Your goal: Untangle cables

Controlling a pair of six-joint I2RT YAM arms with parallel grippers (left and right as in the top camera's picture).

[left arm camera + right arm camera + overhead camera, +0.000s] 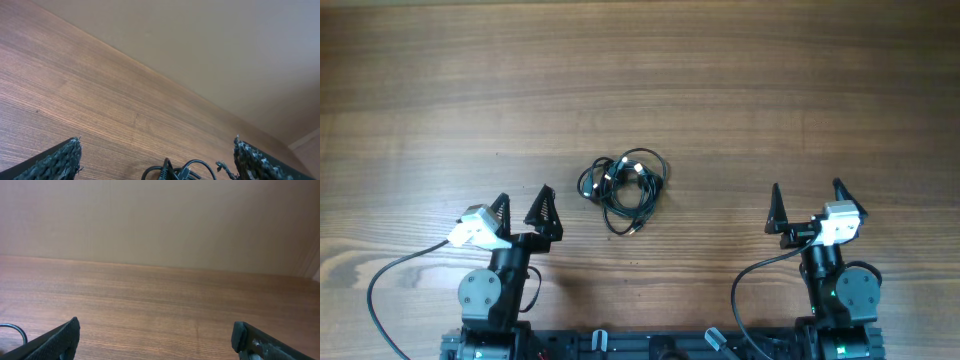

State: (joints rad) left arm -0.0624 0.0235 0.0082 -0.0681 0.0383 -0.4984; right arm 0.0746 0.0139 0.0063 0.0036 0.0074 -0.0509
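left gripper (524,203): fingers spread wide, holding nothing, near the cables (623,186) and on their lower left. right gripper (807,198): fingers spread wide, holding nothing, well apart from the cables on their right. cables: one knotted bundle lying flat on the wooden table (740,80), touching neither gripper.

I see the cables (623,186) as one small knotted bundle of thin black cords. Pale plug tips show among the loops. It lies flat near the middle of the wooden counter (770,90), one loop trailing toward the near edge.
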